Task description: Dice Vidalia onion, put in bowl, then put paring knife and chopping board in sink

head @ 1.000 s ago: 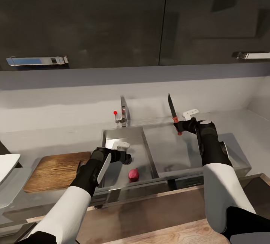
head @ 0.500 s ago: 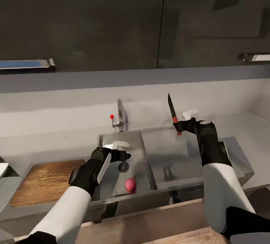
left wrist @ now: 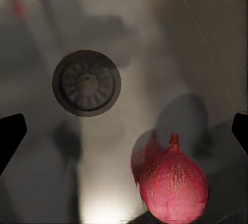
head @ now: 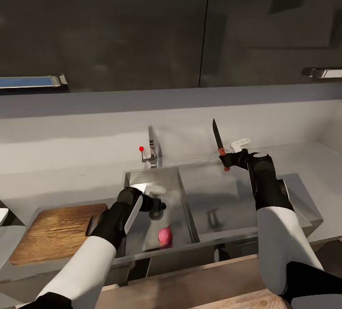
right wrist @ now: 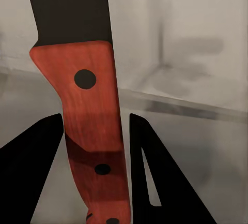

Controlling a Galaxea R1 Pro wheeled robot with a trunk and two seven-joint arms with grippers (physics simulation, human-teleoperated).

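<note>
Small reddish-pink, teardrop-shaped onion [head: 164, 236] lies on the floor of the rectangular stainless steel sink [head: 183, 190], near edge, a little right of and nearer than the round drain [head: 156, 213]. In the left wrist view the onion [left wrist: 173, 184] sits between the two dark finger tips, off toward one side, with the drain [left wrist: 86, 83] further along.

Left claw [head: 153, 201]: hangs over the basin, above the drain; wide open, holding nothing. Over the last second it has dropped lower into the basin and drawn a little nearer the onion. Much of the apparent shift of sink and board is the camera's own; the view panned, so the arm's true travel is hard to separate. Still apart from the onion, as far as the head view lets me judge.

Right claw [head: 227, 160]: unchanged, held up over the flat steel drainboard to the right, closed on the reddish handle of the small dark-bladed paring knife [head: 218, 145], blade pointing up. Right wrist view shows both fingers pressed to the handle [right wrist: 90, 131].

Dark brown wooden chopping board [head: 54, 231] with slot handle lies on the grey glossy bench [head: 57, 180], left of the sink, bare.

Reading: the onion pick-up is under way, not yet made; the claw likely needs to come nearer and lower first.
</note>
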